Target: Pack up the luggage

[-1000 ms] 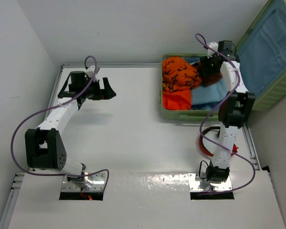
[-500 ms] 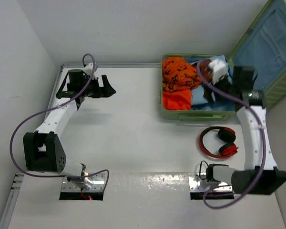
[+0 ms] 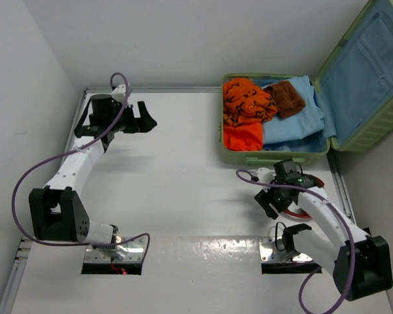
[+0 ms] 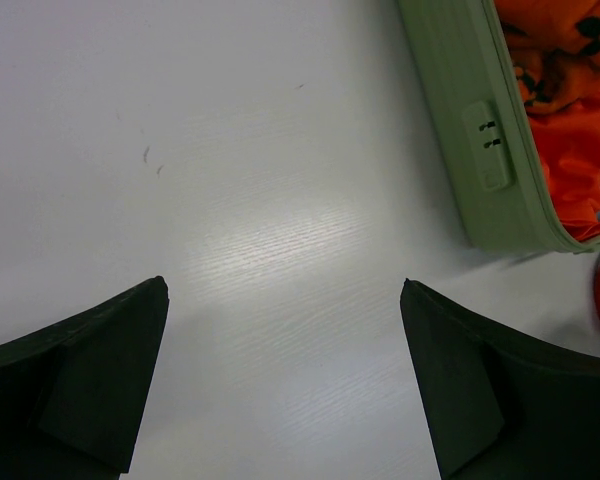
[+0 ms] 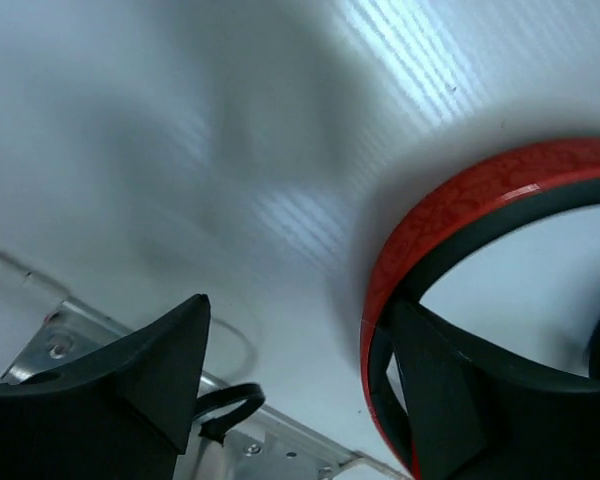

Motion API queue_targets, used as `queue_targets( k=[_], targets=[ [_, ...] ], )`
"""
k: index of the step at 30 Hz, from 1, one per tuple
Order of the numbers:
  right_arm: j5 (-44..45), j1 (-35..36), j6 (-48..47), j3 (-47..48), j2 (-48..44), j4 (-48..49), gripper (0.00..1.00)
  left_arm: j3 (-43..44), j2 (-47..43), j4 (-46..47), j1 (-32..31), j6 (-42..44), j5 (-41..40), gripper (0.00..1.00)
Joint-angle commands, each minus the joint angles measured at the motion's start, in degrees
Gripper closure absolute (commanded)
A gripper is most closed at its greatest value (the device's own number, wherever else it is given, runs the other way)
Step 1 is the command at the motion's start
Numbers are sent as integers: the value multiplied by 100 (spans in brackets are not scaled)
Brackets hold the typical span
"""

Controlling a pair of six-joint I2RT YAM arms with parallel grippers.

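The light-green luggage (image 3: pixel 275 157) lies open at the back right, with its blue-lined lid (image 3: pixel 363 78) leaning to the right. Inside are orange clothes (image 3: pixel 243 111), a brown item (image 3: pixel 288 98) and light-blue cloth (image 3: pixel 295 127). Red-and-black headphones (image 3: pixel 300 213) lie on the table in front of it. My right gripper (image 3: pixel 267 201) is open and low over them. In the right wrist view it (image 5: pixel 298 305) straddles the red band (image 5: pixel 430 230), one finger inside the hoop. My left gripper (image 3: pixel 149 118) is open and empty at the back left, also in its wrist view (image 4: pixel 285 285).
The left wrist view shows the luggage's side wall (image 4: pixel 460 120) with a lock, and orange clothes (image 4: pixel 570 100) inside. A metal mounting plate and a black cable loop (image 5: pixel 225 405) lie near the right arm's base. Walls close off the table's back and left.
My right arm has swung from inside the luggage down to the headphones, leaving the brown item in the suitcase. The left arm has barely shifted.
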Motion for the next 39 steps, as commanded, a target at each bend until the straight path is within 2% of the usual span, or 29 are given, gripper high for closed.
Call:
queue_targets(
  k=[1,11,20,24,31,37,39],
  targets=[
    [361,41,49,-98,271,879,27,-35,-234,106,51,128,-45,0],
    [809,-82,-40,-187,571,1311,30,-150,-287,106,51,182,-106,0],
    [993,-118,303,358,-88,774,32,-97,-120,106,51,182,-106,0],
    [1160,-135,409,209,-220,809,32,-45,-67,106,51,130,-106,0],
    [1520,-276,348,-81,473,1143,32,9,-14,106,103,129,-106,0],
    [1276,-574,277,129,1439,1232,40,9,-14,106,103,182,-212,0],
    [925,-680,181,270,1502,881,54,61,-67,106,103,182,-212,0]
  ],
)
